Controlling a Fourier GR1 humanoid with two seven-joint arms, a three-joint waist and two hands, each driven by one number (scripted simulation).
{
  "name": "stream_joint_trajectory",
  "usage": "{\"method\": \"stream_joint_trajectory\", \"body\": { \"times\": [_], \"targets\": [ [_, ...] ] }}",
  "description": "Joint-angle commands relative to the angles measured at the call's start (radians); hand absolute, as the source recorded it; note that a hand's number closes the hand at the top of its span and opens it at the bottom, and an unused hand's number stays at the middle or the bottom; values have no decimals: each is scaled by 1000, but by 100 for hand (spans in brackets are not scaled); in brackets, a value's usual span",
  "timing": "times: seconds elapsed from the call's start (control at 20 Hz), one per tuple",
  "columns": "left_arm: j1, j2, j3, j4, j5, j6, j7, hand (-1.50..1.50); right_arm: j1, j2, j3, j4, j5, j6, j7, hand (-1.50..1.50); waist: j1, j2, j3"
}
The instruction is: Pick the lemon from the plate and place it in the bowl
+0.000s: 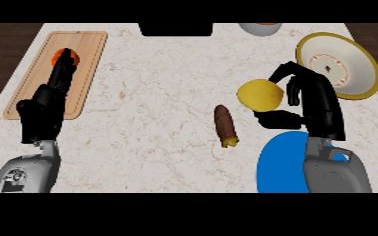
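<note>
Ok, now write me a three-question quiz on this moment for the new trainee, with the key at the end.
1. True or false: the lemon lies on the blue plate.
2. Which hand has its fingers curled round the lemon? A) the left hand B) the right hand C) neither
3. Fill in: the left hand lies with straight fingers over the wooden ____ at the view's left.

Key:
1. False. The lemon is in the hand, off the plate and not yet in the bowl.
2. B
3. cutting board
</note>
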Motion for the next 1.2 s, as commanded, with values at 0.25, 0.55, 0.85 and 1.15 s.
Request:
{"method": "stream_joint_trajectory", "body": {
  "times": [0.25,0.55,0.85,1.15],
  "targets": [
    [7,-6,-8,-55,-1,-14,31,0,-144,-148,-323,387,-159,-134,-293,150,13,2,1],
    [-16,-5,5,8,-9,-14,-12,0,-318,-285,-420,714,-156,-213,-471,150,21,7,1],
    [-48,-2,20,28,6,-23,-21,0,-349,-371,-438,1008,-33,-403,-615,150,36,16,2],
    [-77,-29,-9,54,-12,-15,-14,0,-439,-448,-497,1298,-24,-518,-743,150,57,27,4]
  ]
}}
